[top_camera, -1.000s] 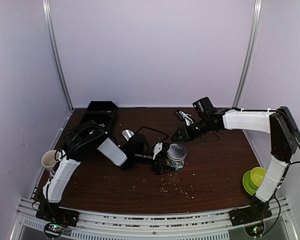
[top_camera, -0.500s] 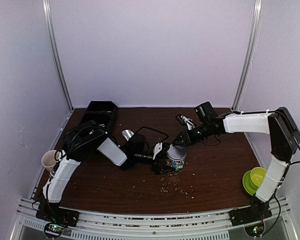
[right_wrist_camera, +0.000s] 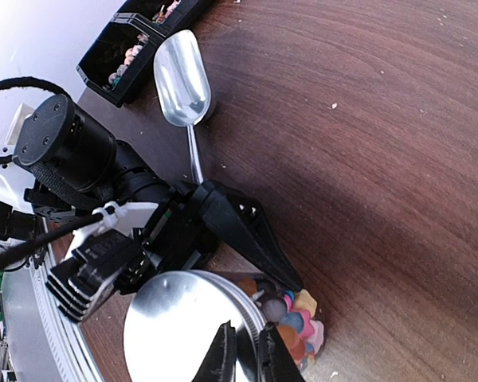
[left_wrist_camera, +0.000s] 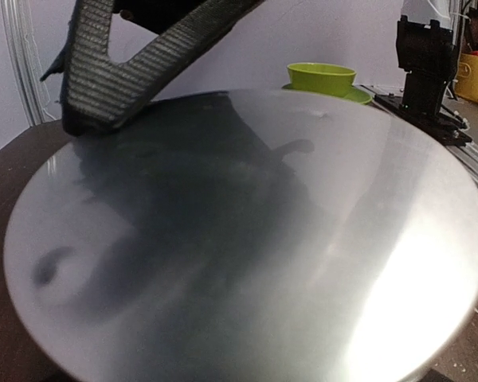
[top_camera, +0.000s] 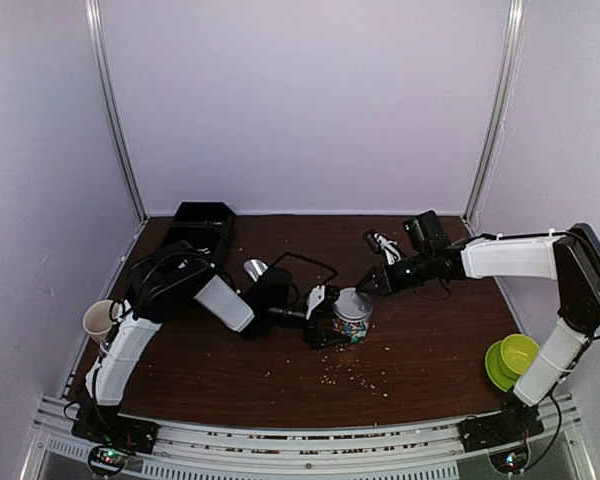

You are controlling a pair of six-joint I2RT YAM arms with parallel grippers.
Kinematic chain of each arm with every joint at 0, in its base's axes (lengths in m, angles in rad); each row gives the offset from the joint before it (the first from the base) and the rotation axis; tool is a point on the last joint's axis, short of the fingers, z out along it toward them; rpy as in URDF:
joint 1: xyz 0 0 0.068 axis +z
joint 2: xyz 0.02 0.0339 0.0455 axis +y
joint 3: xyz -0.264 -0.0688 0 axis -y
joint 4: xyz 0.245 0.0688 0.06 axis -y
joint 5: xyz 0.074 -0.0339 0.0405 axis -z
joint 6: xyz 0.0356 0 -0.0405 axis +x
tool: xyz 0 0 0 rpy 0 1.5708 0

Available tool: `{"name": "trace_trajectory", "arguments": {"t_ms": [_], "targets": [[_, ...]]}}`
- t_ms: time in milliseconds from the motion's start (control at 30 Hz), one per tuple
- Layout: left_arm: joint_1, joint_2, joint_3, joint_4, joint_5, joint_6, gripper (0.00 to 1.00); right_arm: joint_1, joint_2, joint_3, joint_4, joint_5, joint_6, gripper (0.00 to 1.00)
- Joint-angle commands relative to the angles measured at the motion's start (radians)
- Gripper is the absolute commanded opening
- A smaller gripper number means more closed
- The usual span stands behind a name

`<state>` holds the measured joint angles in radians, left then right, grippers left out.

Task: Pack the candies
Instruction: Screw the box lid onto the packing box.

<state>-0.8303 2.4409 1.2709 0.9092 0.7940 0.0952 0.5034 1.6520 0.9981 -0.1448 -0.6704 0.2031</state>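
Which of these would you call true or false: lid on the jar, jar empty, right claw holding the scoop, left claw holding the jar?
1. The jar has its silver lid on. True.
2. The jar is empty. False: coloured candies show through its wall.
3. The right gripper holds the scoop. False: the scoop lies on the table, and that gripper pinches the lid's rim.
4. The left gripper clasps the jar. True.
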Motion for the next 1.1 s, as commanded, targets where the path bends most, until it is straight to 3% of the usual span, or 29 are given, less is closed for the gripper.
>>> {"name": "trace_trajectory", "arguments": {"t_ms": [0,433,533,700,800,1067], "targets": [[0.019,0.050,-0.001,-0.133,-0.083,-0.011,0.87,0.015,-0.057,-0.098,-0.057,-0.028,0.034,0.10],[0.023,0.053,0.015,-0.174,-0.122,-0.017,0.85,0.046,-0.194,-0.270,-0.005,-0.013,0.095,0.09],[0.023,0.052,0.012,-0.174,-0.103,-0.009,0.85,0.045,-0.229,-0.251,-0.054,0.033,0.051,0.13],[0.023,0.045,-0.001,-0.176,-0.074,0.019,0.84,0.046,-0.302,-0.179,-0.130,0.168,-0.040,0.44],[0.023,0.039,-0.007,-0.186,-0.064,0.039,0.84,0.046,-0.336,-0.135,-0.174,0.230,-0.119,0.70],[0.023,0.038,0.001,-0.213,-0.040,0.070,0.85,0.056,-0.375,-0.084,-0.188,0.256,-0.472,0.98]]}}
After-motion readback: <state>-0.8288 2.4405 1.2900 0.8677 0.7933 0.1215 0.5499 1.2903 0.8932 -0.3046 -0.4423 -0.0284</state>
